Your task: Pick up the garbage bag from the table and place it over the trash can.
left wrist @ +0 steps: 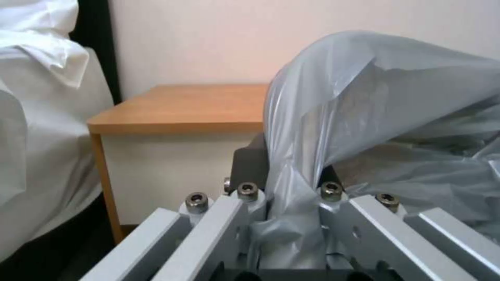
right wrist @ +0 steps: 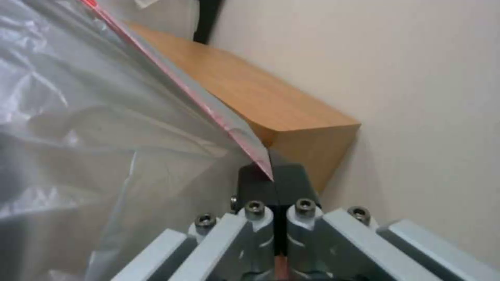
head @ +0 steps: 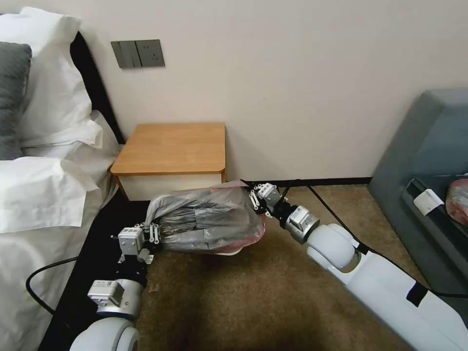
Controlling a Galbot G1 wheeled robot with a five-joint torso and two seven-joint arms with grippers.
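Here, by size: bed (head: 44,195) at nine o'clock; table (head: 173,148) at twelve (top bare). Garbage bag (head: 209,219), stretched over the trash can (head: 229,249), whose pale rim peeks beneath. Right gripper (head: 258,196), arm reaching from four o'clock, pinches the bag's red-tinted edge. Left gripper (head: 155,233), from seven o'clock, clamps bunched film. No legible writing.

The thin, crinkly, translucent silver-grey plastic garbage bag (head: 209,219) looks glossy, with a pink-red edge. The small nightstand table (head: 173,146) has a smooth, matt orange-brown wooden top. Brushed grey metal links with dark bolts form the left gripper (left wrist: 294,195) and right gripper (right wrist: 276,183). The brown carpet (head: 234,302) looks coarse.
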